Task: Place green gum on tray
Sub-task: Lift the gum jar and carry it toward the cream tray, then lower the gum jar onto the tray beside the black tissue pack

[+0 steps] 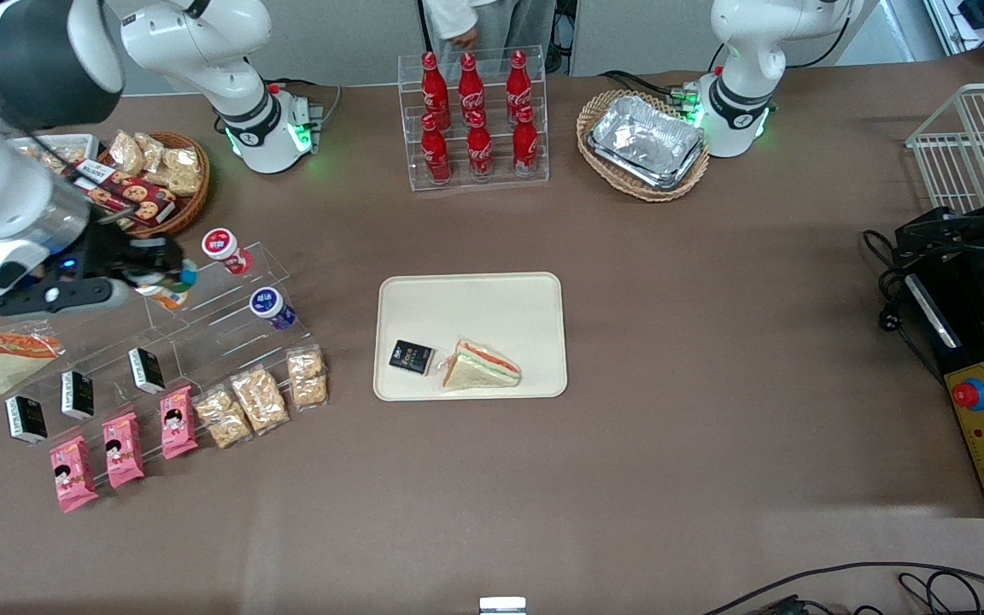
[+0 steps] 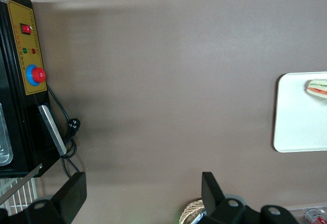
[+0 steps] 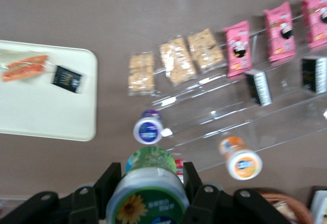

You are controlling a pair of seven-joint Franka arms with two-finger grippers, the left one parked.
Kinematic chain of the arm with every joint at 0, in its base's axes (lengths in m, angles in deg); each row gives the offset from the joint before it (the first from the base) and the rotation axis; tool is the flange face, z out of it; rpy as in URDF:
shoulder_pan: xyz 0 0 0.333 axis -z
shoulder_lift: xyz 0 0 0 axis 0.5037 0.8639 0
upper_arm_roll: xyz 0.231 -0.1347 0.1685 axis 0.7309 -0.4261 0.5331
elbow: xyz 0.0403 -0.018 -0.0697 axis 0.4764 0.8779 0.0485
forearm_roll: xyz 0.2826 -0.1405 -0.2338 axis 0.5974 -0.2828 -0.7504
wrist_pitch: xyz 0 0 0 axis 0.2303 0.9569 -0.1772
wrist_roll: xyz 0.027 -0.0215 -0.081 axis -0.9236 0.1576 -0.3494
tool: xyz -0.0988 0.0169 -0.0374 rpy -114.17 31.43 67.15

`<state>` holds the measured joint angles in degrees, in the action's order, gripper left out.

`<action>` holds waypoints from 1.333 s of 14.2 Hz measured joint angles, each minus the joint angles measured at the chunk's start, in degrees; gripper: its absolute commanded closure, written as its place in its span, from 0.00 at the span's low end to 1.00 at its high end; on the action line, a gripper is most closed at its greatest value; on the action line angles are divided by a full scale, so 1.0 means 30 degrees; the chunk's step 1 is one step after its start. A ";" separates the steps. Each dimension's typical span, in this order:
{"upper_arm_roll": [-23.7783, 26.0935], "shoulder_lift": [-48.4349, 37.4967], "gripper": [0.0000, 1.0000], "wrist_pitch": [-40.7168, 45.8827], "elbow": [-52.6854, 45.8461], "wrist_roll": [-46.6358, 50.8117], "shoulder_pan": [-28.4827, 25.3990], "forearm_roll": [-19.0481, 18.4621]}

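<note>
Pink snack packs (image 1: 120, 448) lie nearest the camera, at the working arm's end of the brown worktop (image 1: 671, 359). Just past them are small black boxes (image 1: 78, 394) and clear bags of crackers (image 1: 258, 398), all by a clear plastic step stand (image 1: 202, 325). On the stand sit a purple gum bottle (image 1: 271, 307) and a red gum bottle (image 1: 225, 248).

Above the stand's upper step hangs the pincer (image 1: 169, 272). Its two black fingers (image 3: 111, 183) press on both sides of the green gum (image 3: 148, 189), so it is closed on the bottle and holds it up off the stand. An orange gum bottle (image 3: 241, 158) lies on the stand close by.

Out in the middle of the worktop, well apart from the green gum, lies the cream tray (image 1: 471, 295). On it rest a wrapped sandwich (image 1: 480, 366) and a small black packet (image 1: 411, 357), close to each other. Another sandwich (image 1: 1, 362) lies near the stand.
</note>
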<state>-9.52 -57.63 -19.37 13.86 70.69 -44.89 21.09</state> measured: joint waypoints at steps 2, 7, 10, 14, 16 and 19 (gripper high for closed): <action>0.0071 -0.0025 0.59 0.0072 -0.0034 0.2663 -0.1090 0.0774; 0.0164 0.0497 0.58 -0.2706 0.1404 0.8621 -0.4191 0.1030; 0.0197 0.0918 0.58 -0.7052 0.4470 1.1810 -0.6206 0.1035; 0.0174 0.1464 0.58 -1.3616 0.9128 1.3032 -0.7471 0.1035; 0.0172 0.1915 0.58 -1.5799 1.0730 1.3202 -0.7757 0.1035; 0.0153 0.2930 0.58 -1.7945 1.1665 1.3704 -0.8074 0.1035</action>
<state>-9.06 -48.84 -73.21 48.86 111.80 -69.11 24.19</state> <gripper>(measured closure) 0.436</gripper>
